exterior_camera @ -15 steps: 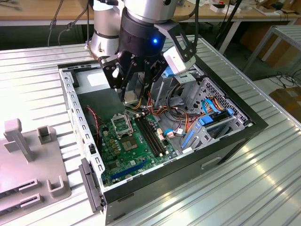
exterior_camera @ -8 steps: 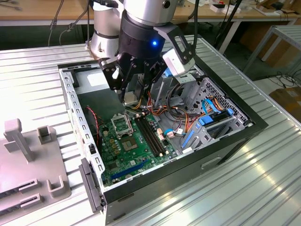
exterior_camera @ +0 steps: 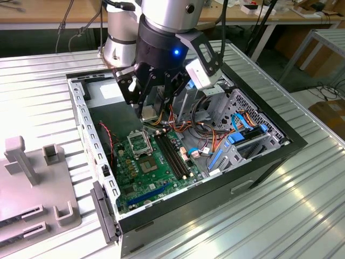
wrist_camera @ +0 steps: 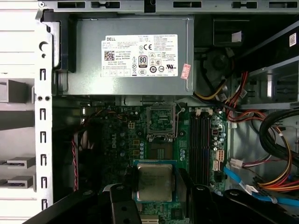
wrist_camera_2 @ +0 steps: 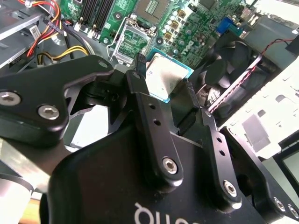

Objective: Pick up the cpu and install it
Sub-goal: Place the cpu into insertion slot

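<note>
The cpu [wrist_camera: 154,182], a flat square chip with a silver-grey top and green edge, sits between my gripper's [wrist_camera: 155,183] black fingers [wrist_camera: 125,186], which are shut on two of its opposite sides. In the second wrist view the cpu [wrist_camera_2: 163,74] is held level in the gripper [wrist_camera_2: 163,83], above the green motherboard. The open socket [wrist_camera: 161,122] with its metal frame lies on the board a little way from the chip; in the second wrist view the socket [wrist_camera_2: 133,42] is empty. In the exterior view the gripper [exterior_camera: 153,110] hangs inside the open computer case [exterior_camera: 215,186], above the socket [exterior_camera: 139,143].
A grey power supply [wrist_camera: 126,56] fills the case end beyond the socket. Black memory slots [wrist_camera: 201,144] run beside the socket. Coloured cables [wrist_camera: 275,154] and a drive cage [exterior_camera: 242,140] crowd the other side. A black fan [wrist_camera_2: 229,65] sits by the case wall. A grey fixture [exterior_camera: 32,178] stands on the table.
</note>
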Tool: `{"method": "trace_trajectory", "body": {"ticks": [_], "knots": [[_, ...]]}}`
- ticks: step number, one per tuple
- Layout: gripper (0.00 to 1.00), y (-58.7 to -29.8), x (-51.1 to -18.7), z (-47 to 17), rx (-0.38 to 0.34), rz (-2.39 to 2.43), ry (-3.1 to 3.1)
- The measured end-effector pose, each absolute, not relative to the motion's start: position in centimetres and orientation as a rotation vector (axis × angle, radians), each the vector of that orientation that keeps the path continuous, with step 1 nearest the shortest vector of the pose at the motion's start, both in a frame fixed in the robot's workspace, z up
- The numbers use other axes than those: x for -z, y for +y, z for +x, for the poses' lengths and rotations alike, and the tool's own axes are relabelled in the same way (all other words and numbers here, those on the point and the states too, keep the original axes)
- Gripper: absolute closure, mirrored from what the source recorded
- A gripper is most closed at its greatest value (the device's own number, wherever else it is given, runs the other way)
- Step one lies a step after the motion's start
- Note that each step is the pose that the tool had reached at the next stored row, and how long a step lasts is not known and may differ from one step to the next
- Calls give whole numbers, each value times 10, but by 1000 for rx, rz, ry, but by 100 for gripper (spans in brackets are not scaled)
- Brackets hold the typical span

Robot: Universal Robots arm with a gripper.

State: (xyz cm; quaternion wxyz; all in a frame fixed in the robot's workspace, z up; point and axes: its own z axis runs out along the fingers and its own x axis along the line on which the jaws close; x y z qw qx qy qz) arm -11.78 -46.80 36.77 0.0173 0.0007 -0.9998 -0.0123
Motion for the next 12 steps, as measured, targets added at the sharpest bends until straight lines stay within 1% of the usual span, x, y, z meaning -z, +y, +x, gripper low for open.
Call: {"method": "trace_trajectory", "body": {"ticks": [9, 12], "knots": [[54, -468, -360, -118, 45, 2, -3107], [54, -473, -343, -118, 46, 2, -3107]]}}
